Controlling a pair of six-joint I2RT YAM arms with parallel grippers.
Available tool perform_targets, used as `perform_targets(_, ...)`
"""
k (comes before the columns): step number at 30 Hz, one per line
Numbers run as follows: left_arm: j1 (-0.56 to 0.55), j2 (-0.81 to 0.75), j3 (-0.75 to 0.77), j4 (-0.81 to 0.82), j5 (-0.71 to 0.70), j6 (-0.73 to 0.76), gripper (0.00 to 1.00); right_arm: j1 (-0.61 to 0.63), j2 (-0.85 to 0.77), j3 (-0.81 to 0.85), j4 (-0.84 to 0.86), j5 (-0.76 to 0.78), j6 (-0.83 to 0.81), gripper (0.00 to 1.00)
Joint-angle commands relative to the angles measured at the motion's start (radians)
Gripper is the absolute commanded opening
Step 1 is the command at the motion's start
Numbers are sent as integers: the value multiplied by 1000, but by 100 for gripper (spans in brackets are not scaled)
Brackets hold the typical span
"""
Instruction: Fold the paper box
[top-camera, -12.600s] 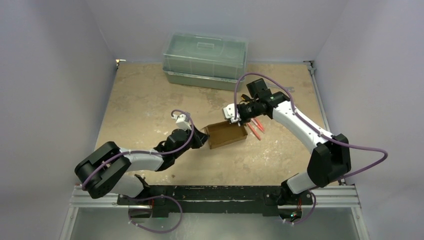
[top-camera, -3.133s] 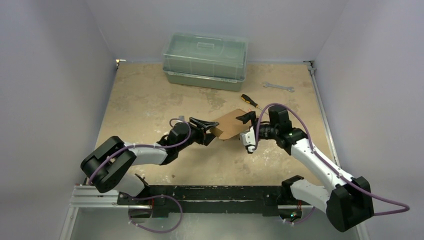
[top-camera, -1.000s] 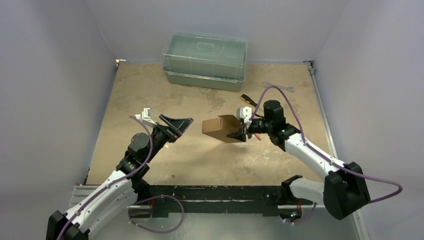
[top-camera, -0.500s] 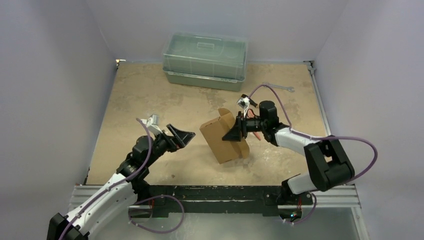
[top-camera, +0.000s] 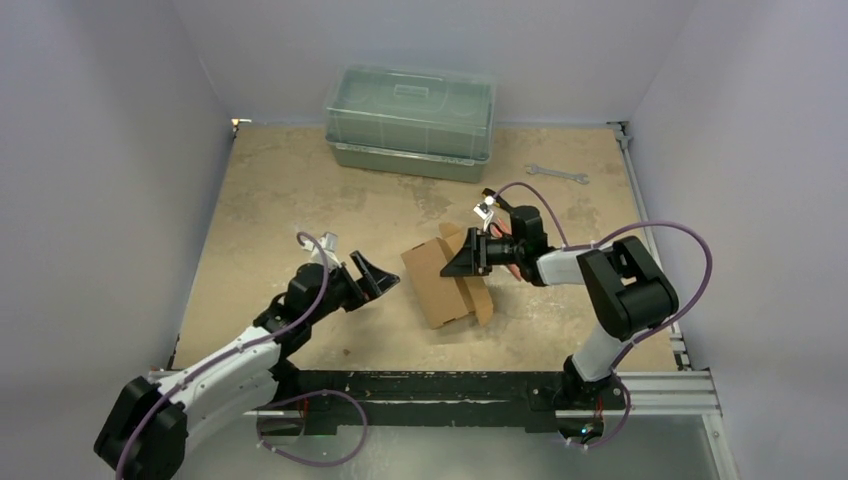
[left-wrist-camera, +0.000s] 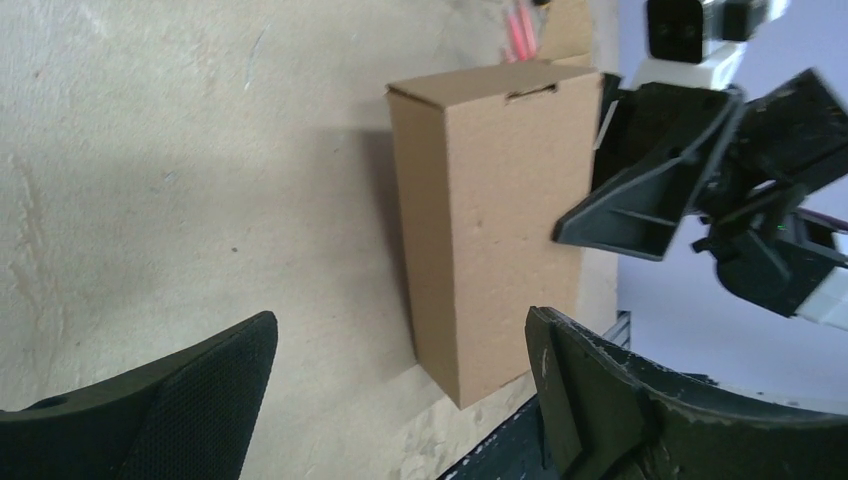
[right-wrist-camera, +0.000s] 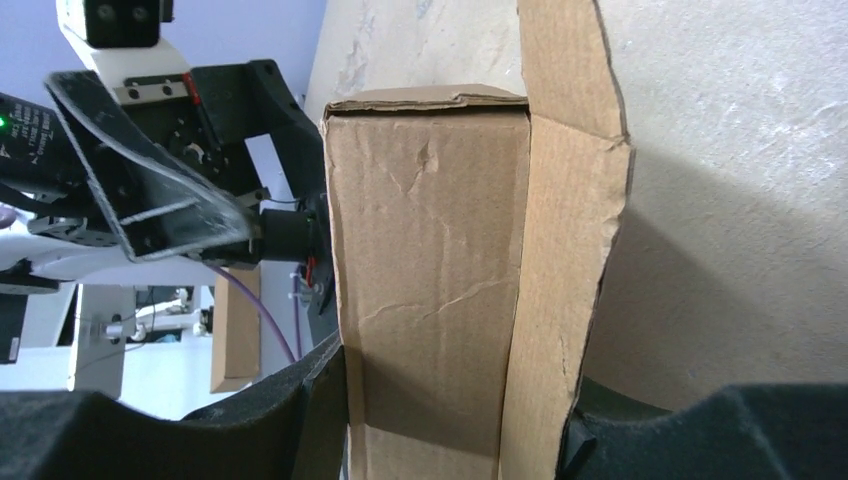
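Surface: sandy chipboard table (top-camera: 290, 190) inside pale grey walls.
Box: plain brown thin-cardboard paper box (top-camera: 440, 282), mid-table, just swung down from its raised pose; one end tucked, other flaps loose.
Right jaws: grasping the box.
Left jaws: released, spread wide, now nearer; flap-closing likely remains.

— Where's the box (top-camera: 440, 285)?
— Tilted on the table, up against my right gripper (top-camera: 468, 258), a flap hanging loose.
— And your left gripper (top-camera: 380, 283)?
— Spread wide. The box is just to its right, not touching.
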Motion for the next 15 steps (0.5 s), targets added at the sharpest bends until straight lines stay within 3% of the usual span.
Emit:
perform_targets(1, -41, 129, 60, 38, -25, -24, 93, -2, 24, 47, 17, 79, 12, 54)
perform_targets(7, -180, 354, 197, 41, -138, -4, 92, -3, 72, 74, -21, 95, -10, 54)
perform_targets(15, -204, 492, 246, 130, -143, -26, 92, -5, 83, 79, -32, 103, -22, 56)
